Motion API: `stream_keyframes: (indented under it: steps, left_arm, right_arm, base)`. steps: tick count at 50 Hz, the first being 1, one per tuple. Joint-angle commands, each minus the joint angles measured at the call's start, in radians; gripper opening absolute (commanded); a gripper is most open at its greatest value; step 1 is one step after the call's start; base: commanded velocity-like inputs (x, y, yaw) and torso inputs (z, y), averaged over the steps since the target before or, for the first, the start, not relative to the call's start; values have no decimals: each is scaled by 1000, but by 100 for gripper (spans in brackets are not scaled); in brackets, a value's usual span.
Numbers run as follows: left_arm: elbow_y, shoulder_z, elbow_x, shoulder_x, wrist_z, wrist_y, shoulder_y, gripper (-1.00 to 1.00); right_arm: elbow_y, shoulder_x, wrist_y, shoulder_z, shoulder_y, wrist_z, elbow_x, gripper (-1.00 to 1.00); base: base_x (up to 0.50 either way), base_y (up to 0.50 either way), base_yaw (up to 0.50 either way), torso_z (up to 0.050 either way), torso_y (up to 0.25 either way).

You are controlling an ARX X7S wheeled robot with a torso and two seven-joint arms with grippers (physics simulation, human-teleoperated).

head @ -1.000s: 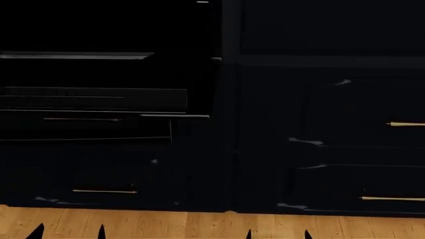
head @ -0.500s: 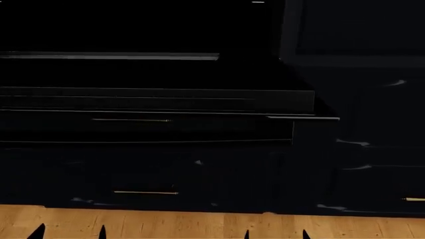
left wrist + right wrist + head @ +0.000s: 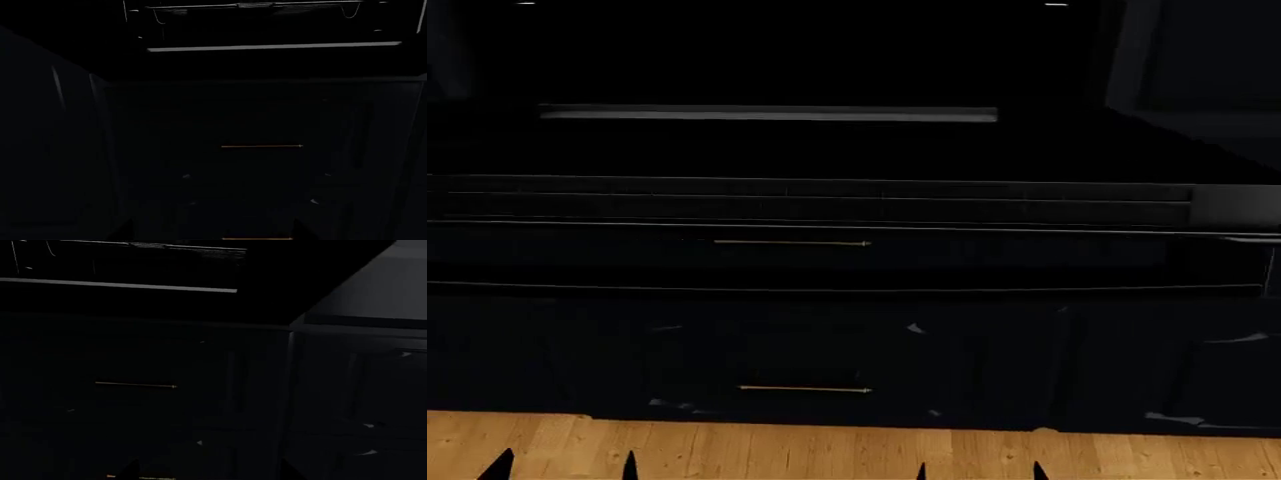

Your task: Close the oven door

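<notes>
The oven door [image 3: 827, 203] is a wide black slab hanging open and roughly level across the dark oven front, about drawer height above the floor. A pale strip [image 3: 767, 113] runs above it. Only the fingertips of both grippers show at the bottom edge, well short of the door. My left gripper [image 3: 565, 468] and right gripper [image 3: 982, 470] are open and hold nothing. In the left wrist view, wire racks [image 3: 253, 7] sit above the pale strip [image 3: 273, 47], and the left gripper [image 3: 212, 232] is spread wide. The right gripper [image 3: 208, 471] is spread too.
Dark drawer fronts with brass bar handles [image 3: 790, 243] [image 3: 805, 389] lie below the door. Dark panelled cabinets [image 3: 1208, 60] stand to the right, also in the right wrist view [image 3: 360, 390]. A light wooden floor [image 3: 827, 450] runs along the base.
The head view has swung left: the oven and its open door slid to the middle, and the right-hand cabinets moved to the edge. Both grippers keep their places in view.
</notes>
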Motion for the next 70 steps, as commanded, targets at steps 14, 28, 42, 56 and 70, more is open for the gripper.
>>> stream_keyframes:
  steps: [14,28,42,56,70]
  left_arm:
    - [-11,13,-1,-7,-10,15,-3,100]
    - [-10,21,-6,-11,-14,6,-8,100]
    - [-9,26,-12,-16,-20,5,-9,100]
    - [-8,32,-14,-20,-25,11,-9,100]
    - [-15,39,-16,-24,-28,18,-12,100]
  right_arm:
    - [1,5,-3,-2,3,12,18,100]
    - [0,10,-4,-9,4,14,25,100]
    - [-2,15,1,-14,5,22,28,100]
    - [5,20,-9,-23,6,23,31,100]
    - [1,24,-10,-28,7,32,34,100]
  base:
    - [0,368,0,0,0]
    - [152,0,0,0,0]
    - [323,0,0,0,0]
    - [281,0,0,0,0]
    - [158,33,0,0,0]
